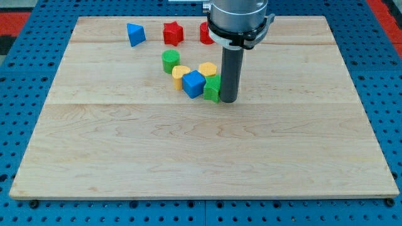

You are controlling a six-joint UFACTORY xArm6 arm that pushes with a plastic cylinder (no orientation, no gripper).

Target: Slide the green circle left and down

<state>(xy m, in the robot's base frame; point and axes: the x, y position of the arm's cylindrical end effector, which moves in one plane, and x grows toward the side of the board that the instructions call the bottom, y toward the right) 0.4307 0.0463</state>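
Note:
The green circle (170, 61) stands on the wooden board, left of centre near the view's top. My tip (228, 100) rests on the board to the right and below it, touching the right side of a green block (212, 89) of unclear shape. Between that block and the green circle sit a blue cube (194, 83), a yellow block (181, 76) and a yellow block (208, 69) in a tight cluster. The tip is not touching the green circle.
A blue triangle-like block (135, 34), a red star (173, 32) and a red block (206, 33), partly hidden by the arm (239, 22), lie along the view's top. The board edge (201, 196) runs along the bottom above a blue pegboard.

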